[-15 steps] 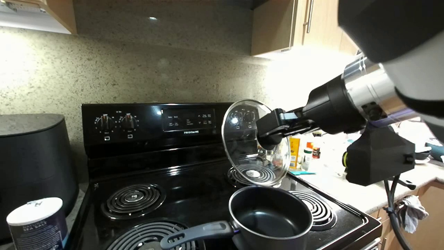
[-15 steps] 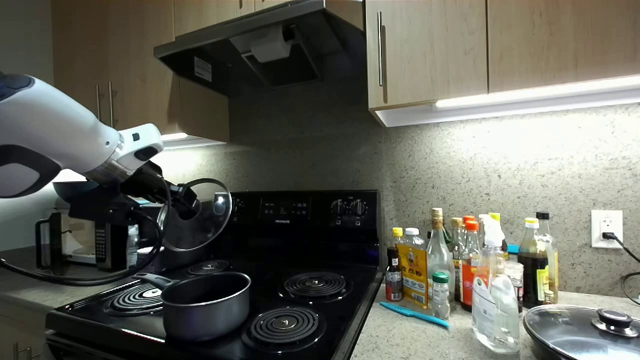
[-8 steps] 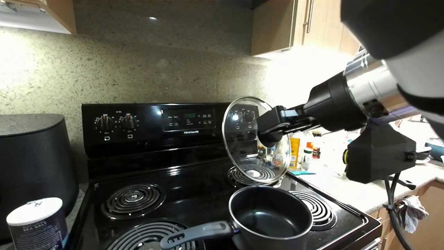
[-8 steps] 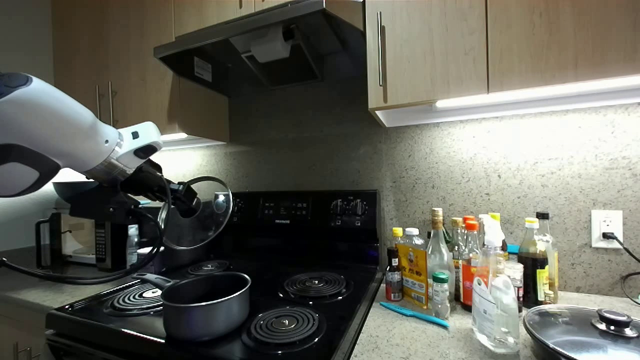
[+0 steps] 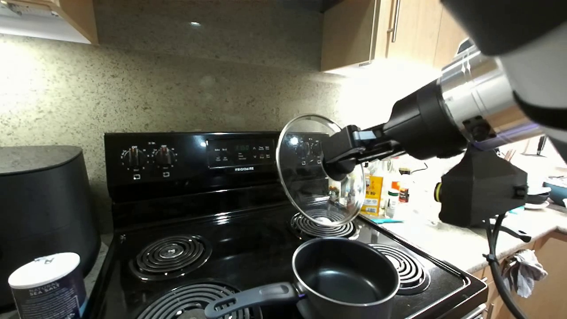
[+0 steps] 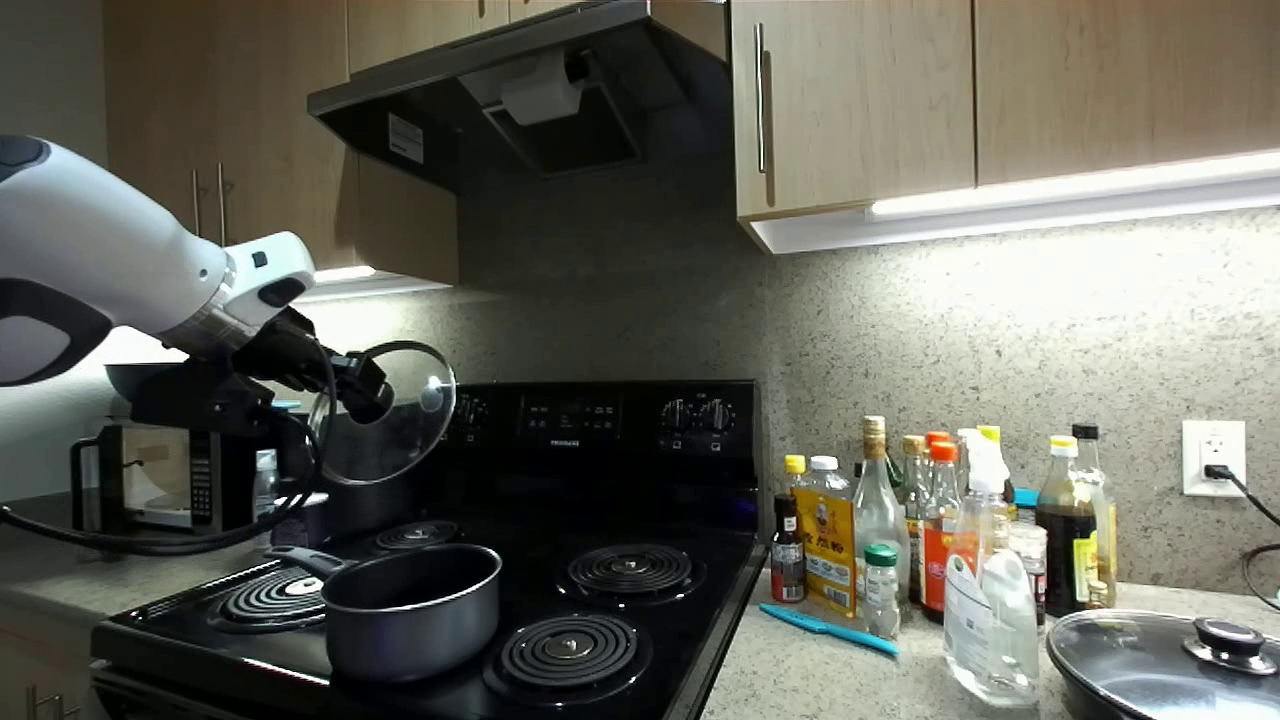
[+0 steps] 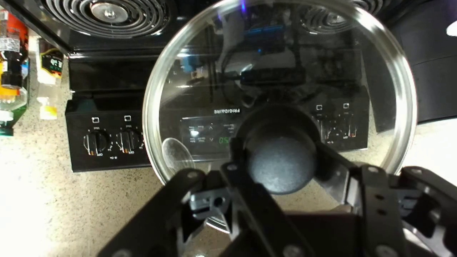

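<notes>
Glass pot lid (image 5: 305, 190) with a shiny metal rim hangs in the air over the Frigidaire electric stove (image 5: 252, 248), tipped so steeply that it stands close to upright. Its rounded black knob (image 7: 282, 167) is squeezed between the two fingers of the gripper (image 7: 280, 153), which clamp it from either side. In the wrist view the control panel (image 7: 111, 113) shows upside down, much of it through the glass, with the brand name and green digits on it. Lower and nearer the stove's front, apart from the lid, a dark grey saucepan (image 6: 415, 625) stands upright among the coil burners (image 6: 568, 645), its handle (image 5: 257, 296) reaching out over one of them.

Beside the stove, a sea salt canister (image 5: 46, 285) with a white top stands in front of a large dark appliance (image 5: 44, 208). On the speckled counter (image 6: 830, 690) at the stove's other side, sauce and oil bottles (image 6: 937, 550) cluster near the wall, together with a green-capped shaker (image 6: 881, 595) and a clear spray bottle (image 6: 990, 635); a turquoise, knife-shaped utensil (image 6: 828, 630) lies flat in front of them. A pan with a glass cover (image 6: 1140, 655) shows partly at the edge of an exterior view. Under the range hood (image 6: 445, 115) sits a white paper roll (image 6: 540, 92), and a microwave (image 6: 155, 470) stands past the stove. A black plug (image 6: 1218, 471) is pushed into the wall outlet (image 6: 1215, 432).
</notes>
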Robot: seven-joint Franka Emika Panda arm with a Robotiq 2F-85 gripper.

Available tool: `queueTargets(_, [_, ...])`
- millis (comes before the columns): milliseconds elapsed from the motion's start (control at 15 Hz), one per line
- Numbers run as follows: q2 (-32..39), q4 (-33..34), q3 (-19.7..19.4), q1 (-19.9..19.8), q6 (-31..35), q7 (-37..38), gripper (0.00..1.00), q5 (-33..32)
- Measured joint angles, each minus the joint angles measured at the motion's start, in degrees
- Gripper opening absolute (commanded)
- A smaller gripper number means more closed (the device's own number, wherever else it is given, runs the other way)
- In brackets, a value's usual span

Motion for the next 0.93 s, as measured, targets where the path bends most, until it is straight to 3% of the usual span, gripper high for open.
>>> queueTargets(200, [-2.43,1.5,0.26,-0.04,0.0,0.0,0.23,-0.94])
queueTargets(267, [-3.2,1.91,0.26,-0.04,0.0,0.0,0.48,-1.24])
queueTargets(400, [-3.86,2.28,0.26,0.02,-0.01,0.0,0.48,-1.27])
queueTargets(467, [-3.86,2.27,0.26,0.01,-0.01,0.0,0.23,-1.27])
queueTargets(733, [-2.08,1.05,0.42,0.07,-0.25,-1.41,0.23,-0.14])
queueTargets(933, [1.1,-1.16,1.39,-1.69,-0.21,-6.86,0.23,4.53])
